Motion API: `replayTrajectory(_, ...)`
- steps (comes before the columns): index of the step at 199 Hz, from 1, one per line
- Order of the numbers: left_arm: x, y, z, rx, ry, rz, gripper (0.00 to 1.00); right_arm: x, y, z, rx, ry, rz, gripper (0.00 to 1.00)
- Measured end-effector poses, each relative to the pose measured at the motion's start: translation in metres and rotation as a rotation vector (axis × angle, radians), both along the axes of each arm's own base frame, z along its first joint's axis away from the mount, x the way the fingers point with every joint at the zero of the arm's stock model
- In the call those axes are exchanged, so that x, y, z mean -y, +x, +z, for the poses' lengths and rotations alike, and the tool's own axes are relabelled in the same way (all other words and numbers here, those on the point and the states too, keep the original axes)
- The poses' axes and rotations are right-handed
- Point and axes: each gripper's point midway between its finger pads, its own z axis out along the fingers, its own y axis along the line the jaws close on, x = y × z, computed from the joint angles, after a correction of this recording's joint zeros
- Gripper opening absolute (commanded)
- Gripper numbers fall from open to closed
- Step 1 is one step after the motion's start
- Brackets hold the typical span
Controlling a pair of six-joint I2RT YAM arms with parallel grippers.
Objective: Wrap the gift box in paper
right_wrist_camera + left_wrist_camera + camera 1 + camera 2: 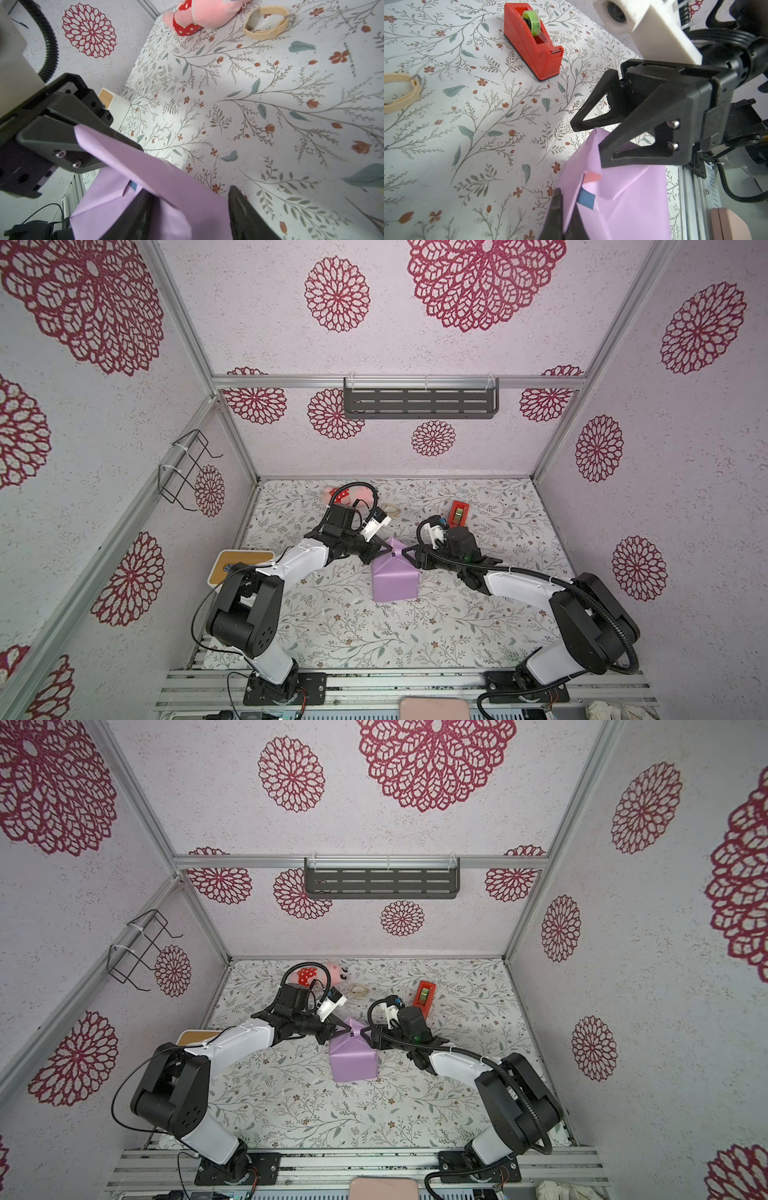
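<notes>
Provisionally, you were on the end-flap fold at the far side of the package. The nearly cubic navy-blue cardboard gift box [586, 198] sat mid-table on the floral-print table [332, 626]. It was almost wholly covered by the thin lilac-purple sheet of paper [395, 583]; only a navy sliver showed through a gap at the seam in the left wrist view.

Your two grippers met over the box's 12 o'clock edge in both top views. Your left gripper [386, 548], reaching in from 10 o'clock, was clamped shut. Judging by the wrist views, it pinched a pointed flap of the paper. Your right gripper [409, 552], reaching in from 2 o'clock, had its jaws apart and straddled that flap's tip without pinching it.

Judgement: wrapping was nearly complete, with this last flap standing loose and apparently unfastened.

The next move probably called for laying the flap flat against the box while one gripper pinned it. After that, tape from the red plastic tape dispenser [458, 512], at the box's 1 o'clock. Keep the pinch light, since thin paper tears.
</notes>
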Motion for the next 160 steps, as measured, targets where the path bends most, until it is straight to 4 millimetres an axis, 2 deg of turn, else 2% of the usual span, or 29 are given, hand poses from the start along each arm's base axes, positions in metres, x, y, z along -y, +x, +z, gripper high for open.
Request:
replayTrajectory(32,0.000,0.000,0.000,0.025,0.007,-0.017,0.00,0.002,0.004,0.001,0.046,-0.084,0.026,0.69)
replayTrajectory(69,0.001,-0.001,0.001,0.047,0.009,-0.038,0.00,0.002,0.008,0.006,0.131,-0.190,0.097,0.68)
replayTrajectory(130,0.001,-0.003,0.000,0.053,0.010,-0.055,0.00,-0.018,0.014,0.010,0.239,-0.230,0.254,0.56)
replayTrajectory(160,0.001,-0.004,0.001,0.048,0.009,-0.057,0.00,-0.024,0.015,0.011,0.265,-0.220,0.304,0.46)
